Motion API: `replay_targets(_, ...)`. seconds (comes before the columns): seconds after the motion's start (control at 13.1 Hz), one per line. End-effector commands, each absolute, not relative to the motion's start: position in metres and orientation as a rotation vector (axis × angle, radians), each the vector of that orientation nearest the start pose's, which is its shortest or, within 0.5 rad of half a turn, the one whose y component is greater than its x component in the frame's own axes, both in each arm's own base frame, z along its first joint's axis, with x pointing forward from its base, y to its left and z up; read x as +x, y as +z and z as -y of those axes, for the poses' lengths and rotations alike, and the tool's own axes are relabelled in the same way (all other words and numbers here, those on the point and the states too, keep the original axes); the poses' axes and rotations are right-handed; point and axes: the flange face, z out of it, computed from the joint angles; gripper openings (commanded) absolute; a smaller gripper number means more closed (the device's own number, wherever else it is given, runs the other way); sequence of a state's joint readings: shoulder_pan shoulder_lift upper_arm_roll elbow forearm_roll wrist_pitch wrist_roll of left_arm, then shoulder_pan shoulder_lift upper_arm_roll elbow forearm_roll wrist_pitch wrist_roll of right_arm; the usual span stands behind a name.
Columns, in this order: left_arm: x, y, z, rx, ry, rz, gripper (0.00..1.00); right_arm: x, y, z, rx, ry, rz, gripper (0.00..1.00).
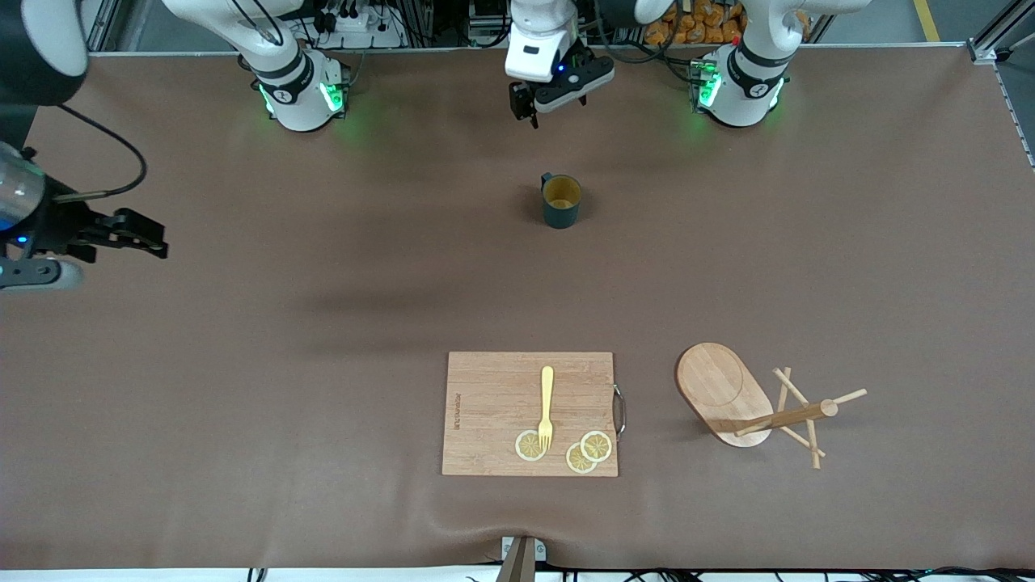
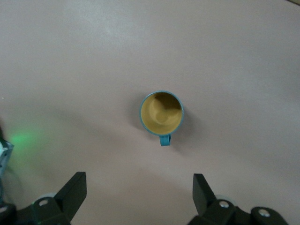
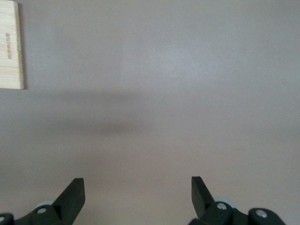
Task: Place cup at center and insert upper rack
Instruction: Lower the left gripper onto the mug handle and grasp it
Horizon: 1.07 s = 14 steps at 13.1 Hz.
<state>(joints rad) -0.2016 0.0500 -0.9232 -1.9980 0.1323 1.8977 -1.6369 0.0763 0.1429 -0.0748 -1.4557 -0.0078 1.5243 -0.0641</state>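
The cup stands upright on the brown tabletop, toward the robots' bases and about midway between the two ends, its yellowish-tan inside open to the camera and its loop handle on the side toward the bases. From the left wrist view the cup sits alone on bare tabletop, handle and rim plain to see, nothing touching it.

The left hand hangs in the air over the strip of tabletop between the bases and the cup, and its two dark fingers stand spread wide with nothing between them. It is above the cup's neighbourhood but well clear of it.

The right hand is out over the right arm's end of the tabletop, pointing almost straight down at it. Its fingers are also spread wide and empty, with bare brown surface under them and a corner of the cutting board showing at the edge of the right wrist view.

Nearer the front camera, the cutting board lies flat with a yellow fork on it and three lemon slices by the fork's tines. Beside the board, toward the left arm's end, the upper rack stands upright: its oval base flat on the tabletop, the post rising from it, thin pegs splayed at the end. It is well apart from the cup and from both hands
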Motion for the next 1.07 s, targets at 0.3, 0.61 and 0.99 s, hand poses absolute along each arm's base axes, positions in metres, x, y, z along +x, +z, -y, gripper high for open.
replay_targets(0.3,0.234,0.313,0.524,-2.799,-0.249,0.834,1.0,0.586,0.587,0.025,-3.141,0.156,0.144,1.0)
replay_targets(0.61,0.22,0.283,0.533,-2.779,-0.218,0.893,0.97,0.577,0.569,0.038,-3.114,0.287,0.11,1.0)
replay_targets(0.99,0.191,0.25,0.543,-2.752,-0.317,0.958,0.6,0.574,0.557,0.035,-3.002,0.311,0.077,1.0)
